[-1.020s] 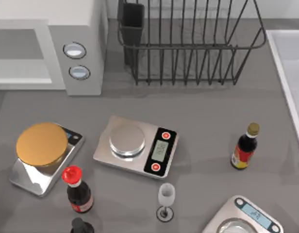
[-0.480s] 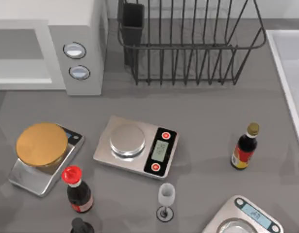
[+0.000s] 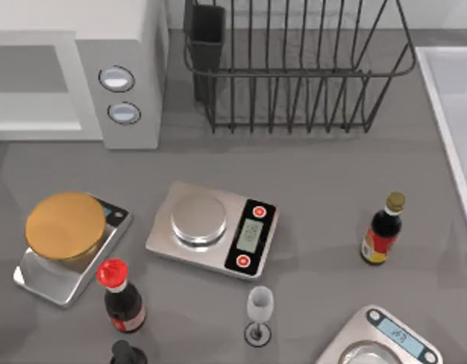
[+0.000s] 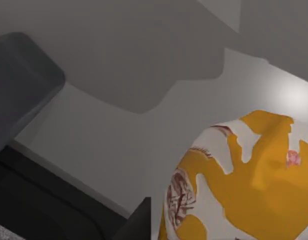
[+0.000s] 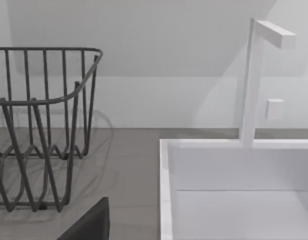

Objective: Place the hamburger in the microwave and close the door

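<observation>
The hamburger [image 4: 244, 185], a cream bun with yellow-orange patches, shows very close in the left wrist view. It lies over a pale grey floor with grey walls behind it. Dark parts of my left gripper [image 4: 84, 160] sit right beside it; whether it is gripped cannot be told. The microwave [image 3: 131, 45] stands at the table's back left, its grey cavity [image 3: 29, 76] facing forward and two round knobs [image 3: 117, 78] on its panel. The door is out of view. A dark edge of my right gripper [image 5: 89, 222] hangs by the rack and sink.
A black wire dish rack [image 3: 294, 76] stands behind the middle. A white sink [image 5: 234, 190] lies at the right. Three scales [image 3: 214, 227] are on the table, the left one bearing a golden disc [image 3: 64, 225]. Two sauce bottles [image 3: 121, 299] [image 3: 383, 227] and a small glass [image 3: 258, 311] stand in front.
</observation>
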`<move>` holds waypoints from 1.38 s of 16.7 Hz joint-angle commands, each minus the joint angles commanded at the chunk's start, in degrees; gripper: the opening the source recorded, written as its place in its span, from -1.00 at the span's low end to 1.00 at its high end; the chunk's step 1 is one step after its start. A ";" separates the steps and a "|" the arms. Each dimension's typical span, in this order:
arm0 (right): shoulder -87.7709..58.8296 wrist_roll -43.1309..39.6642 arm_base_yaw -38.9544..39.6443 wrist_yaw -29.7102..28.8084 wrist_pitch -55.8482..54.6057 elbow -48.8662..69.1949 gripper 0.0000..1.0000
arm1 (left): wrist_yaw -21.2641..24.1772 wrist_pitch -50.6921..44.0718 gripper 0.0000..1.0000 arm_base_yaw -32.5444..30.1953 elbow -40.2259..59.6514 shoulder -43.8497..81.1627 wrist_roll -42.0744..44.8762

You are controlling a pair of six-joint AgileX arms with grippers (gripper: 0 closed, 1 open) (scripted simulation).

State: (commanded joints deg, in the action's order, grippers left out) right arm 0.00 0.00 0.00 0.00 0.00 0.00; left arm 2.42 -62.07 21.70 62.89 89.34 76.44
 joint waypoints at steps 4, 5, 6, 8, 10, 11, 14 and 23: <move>0.00 0.00 0.00 0.00 0.00 0.00 1.00 | 7.37 10.32 -1.00 -6.18 -3.84 -0.93 -10.95; 0.00 0.00 0.00 0.00 0.00 0.00 1.00 | 8.77 14.12 -1.00 -7.58 -5.02 -1.10 -14.64; 0.00 0.00 0.00 0.00 0.00 0.00 1.00 | 9.95 18.04 -1.00 -8.97 -6.34 -1.28 -18.44; 0.00 0.00 0.00 0.00 0.00 0.00 1.00 | 11.75 26.12 -1.00 -11.51 -9.13 -1.79 -25.93; 0.00 0.00 0.00 0.00 0.00 0.00 1.00 | 12.81 34.98 -1.00 -13.52 -11.04 -1.48 -32.54; 0.00 0.00 0.00 0.00 0.00 0.00 1.00 | 13.25 39.29 -1.00 -14.34 -11.63 -0.77 -35.31; 0.00 0.00 0.00 0.00 0.00 0.00 1.00 | 13.81 49.91 -1.00 -16.04 -12.20 0.83 -42.64; 0.00 0.00 0.00 0.00 0.00 0.00 1.00 | 13.38 94.95 -1.00 -16.27 -11.60 21.06 -64.19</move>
State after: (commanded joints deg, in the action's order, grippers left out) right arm 0.00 0.00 0.00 0.00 0.00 0.00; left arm 15.80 32.88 5.43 51.29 110.41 12.25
